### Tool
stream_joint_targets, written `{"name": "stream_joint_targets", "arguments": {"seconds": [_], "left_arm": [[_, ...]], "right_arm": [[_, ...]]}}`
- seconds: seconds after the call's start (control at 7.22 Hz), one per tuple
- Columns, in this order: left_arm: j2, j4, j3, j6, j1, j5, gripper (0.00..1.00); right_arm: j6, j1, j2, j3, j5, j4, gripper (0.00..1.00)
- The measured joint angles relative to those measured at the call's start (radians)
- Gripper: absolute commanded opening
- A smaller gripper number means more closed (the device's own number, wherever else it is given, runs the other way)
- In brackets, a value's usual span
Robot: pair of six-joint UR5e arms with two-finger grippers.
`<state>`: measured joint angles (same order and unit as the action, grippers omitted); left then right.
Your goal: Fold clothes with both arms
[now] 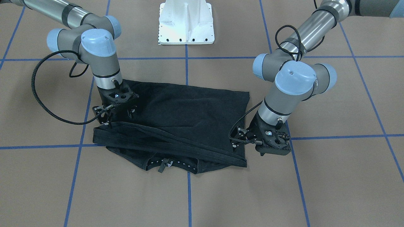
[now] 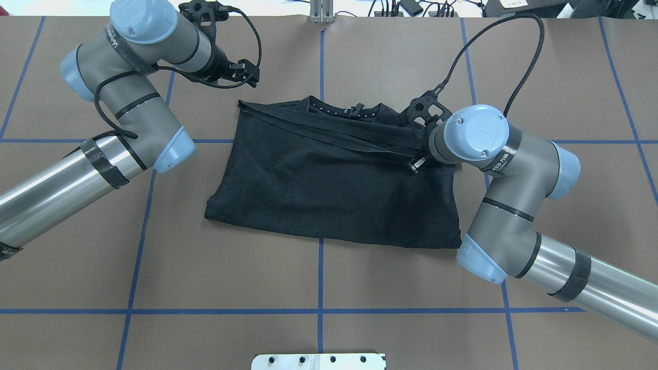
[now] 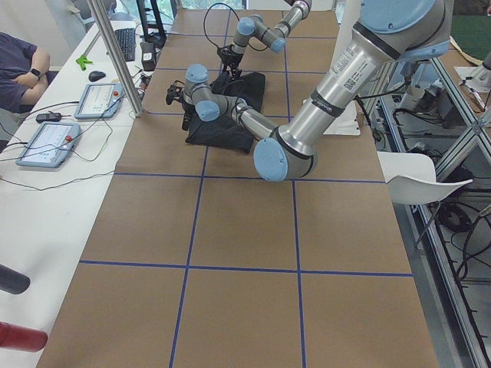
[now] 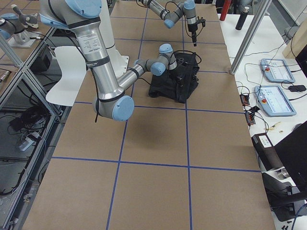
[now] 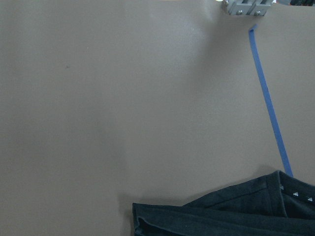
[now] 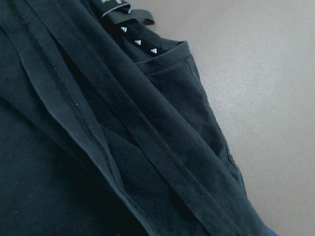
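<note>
Brown table top (image 1: 331,189) w/ blue tape grid (image 1: 189,195) fills most of the front and top views. The white pedestal base (image 1: 186,22) sits top centre of the front-facing view.

Black T-shirt (image 1: 189,107) lies flat mid-frame, doubled over. Its hem band (image 1: 195,147) runs on a slant from mid-left to lower right. The collar w/ dotted neck tag (image 1: 164,164) pokes out below the band at the cloth's bottom edge. So hem sits near collar but not square: prob. a bottom-to-top fold, laid skewed.

Right gripper (image 1: 116,117), at frame left in the front-facing view, points down over the shirt corner where the hem band starts. Its jaws look apart w/ nothing visible between them, and its wrist cam shows only cloth layers close up.

Left gripper (image 1: 263,147), at frame right, hangs just beside the shirt's edge near the band's other end, off the cloth. Its jaws are apart. Its wrist cam shows mostly bare table w/ a shirt corner at the bottom.

Why these spots: each pincer is at one end of the hem, i.e. where you'd hold a hem to carry it evenly across. Judgement: first fold approx. done, side-to-side fold prob. next. Risk: the slant carries into later folds unless squared.
</note>
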<state>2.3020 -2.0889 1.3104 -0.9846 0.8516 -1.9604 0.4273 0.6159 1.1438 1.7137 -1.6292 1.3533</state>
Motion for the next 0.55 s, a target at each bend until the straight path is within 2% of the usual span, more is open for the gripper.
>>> {"name": "stream_joint_targets", "arguments": {"seconds": [0.14,0.28,0.55], "left_arm": [[-0.002,0.001,0.004,0.000,0.001,0.000,1.00],[-0.005,0.001,0.010,0.000,0.001,0.000,1.00],[-0.008,0.001,0.015,0.000,0.001,0.000,1.00]], "right_arm": [[-0.027,-0.009,0.019,0.015,0.007,0.000,0.50],[-0.039,-0.015,0.030,0.022,0.012,0.000,0.43],[-0.049,-0.034,0.033,0.019,0.027,0.000,0.36]]}}
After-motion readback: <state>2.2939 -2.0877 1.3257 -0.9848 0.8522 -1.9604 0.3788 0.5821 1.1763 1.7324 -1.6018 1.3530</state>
